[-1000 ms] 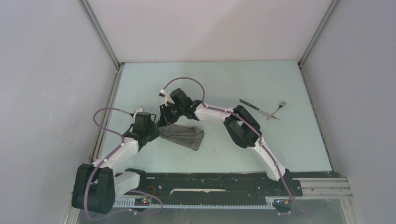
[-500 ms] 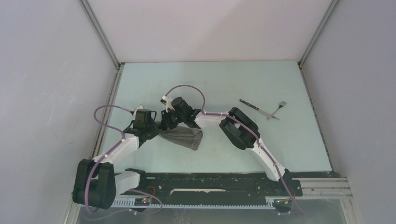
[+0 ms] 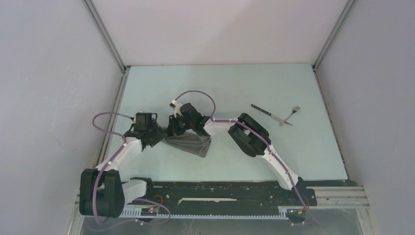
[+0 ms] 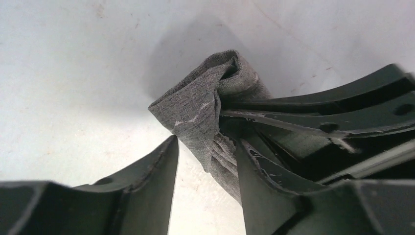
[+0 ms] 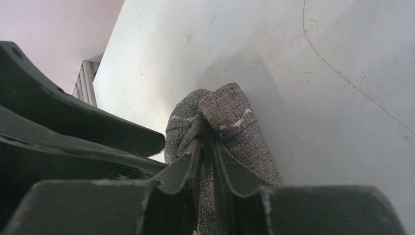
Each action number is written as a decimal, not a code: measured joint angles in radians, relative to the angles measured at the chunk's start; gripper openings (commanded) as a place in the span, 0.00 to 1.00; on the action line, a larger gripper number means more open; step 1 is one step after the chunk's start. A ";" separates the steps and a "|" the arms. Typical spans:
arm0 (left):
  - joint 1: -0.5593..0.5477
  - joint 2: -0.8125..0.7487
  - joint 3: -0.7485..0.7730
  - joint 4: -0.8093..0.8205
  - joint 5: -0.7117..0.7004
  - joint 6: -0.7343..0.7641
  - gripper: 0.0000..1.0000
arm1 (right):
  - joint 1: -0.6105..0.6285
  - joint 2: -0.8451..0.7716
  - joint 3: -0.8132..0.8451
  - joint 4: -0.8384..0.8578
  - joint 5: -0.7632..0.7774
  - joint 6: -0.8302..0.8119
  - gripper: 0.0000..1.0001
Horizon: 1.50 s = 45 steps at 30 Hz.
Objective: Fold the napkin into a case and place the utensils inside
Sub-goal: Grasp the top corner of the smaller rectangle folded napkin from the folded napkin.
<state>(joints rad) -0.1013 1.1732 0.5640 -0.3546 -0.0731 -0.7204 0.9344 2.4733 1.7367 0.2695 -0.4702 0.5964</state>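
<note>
The grey napkin [image 3: 189,144] lies loosely folded on the table, its left end bunched and lifted. My right gripper [image 5: 208,147] is shut on that bunched end, cloth [image 5: 220,115] bulging above its fingertips. My left gripper [image 4: 208,144] stands open just to the left of it; the cloth [image 4: 203,105] hangs in the gap beside the right finger [image 4: 254,171], and bare table shows between the jaws. In the top view the left gripper [image 3: 155,137] and right gripper [image 3: 172,131] are close together. The utensils, a dark-handled knife [image 3: 267,113] and a small fork [image 3: 292,113], lie apart at the far right.
The left wall rail [image 3: 113,110] runs close to the left arm. The right arm's elbow [image 3: 247,134] hangs over the table's middle. A black base rail [image 3: 220,191] lines the near edge.
My left gripper has opened, let go of the napkin's end and drawn back to the left. My right gripper has closed on that end and holds it.
</note>
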 measured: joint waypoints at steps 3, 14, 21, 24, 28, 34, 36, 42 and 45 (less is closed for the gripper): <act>0.076 -0.082 -0.014 -0.013 0.060 -0.013 0.59 | 0.003 -0.005 -0.011 0.015 0.011 0.010 0.25; 0.205 -0.193 -0.083 -0.024 0.161 -0.041 0.22 | 0.016 -0.019 -0.021 0.011 0.048 0.003 0.32; 0.215 0.000 -0.100 0.061 0.190 -0.060 0.26 | 0.045 -0.033 0.004 -0.055 0.126 -0.049 0.32; 0.216 0.024 -0.100 0.086 0.190 -0.058 0.26 | 0.066 -0.029 0.043 -0.114 0.187 -0.069 0.27; 0.216 0.035 -0.097 0.099 0.192 -0.058 0.23 | 0.077 -0.027 0.053 -0.139 0.249 -0.084 0.00; 0.216 -0.052 -0.097 0.074 0.172 -0.058 0.29 | 0.074 -0.027 0.051 -0.140 0.250 -0.078 0.00; 0.219 -0.089 -0.097 0.076 0.162 -0.058 0.29 | 0.074 -0.027 0.051 -0.139 0.250 -0.078 0.00; 0.236 -0.029 -0.062 0.084 0.165 -0.059 0.18 | 0.078 -0.027 0.051 -0.138 0.252 -0.079 0.03; 0.236 0.040 -0.041 0.106 0.191 -0.063 0.18 | 0.078 -0.027 0.051 -0.137 0.251 -0.078 0.03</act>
<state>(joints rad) 0.1345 1.2129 0.5228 -0.2489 0.1177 -0.7830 1.0126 2.4462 1.7878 0.1329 -0.2195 0.5182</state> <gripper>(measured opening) 0.175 0.026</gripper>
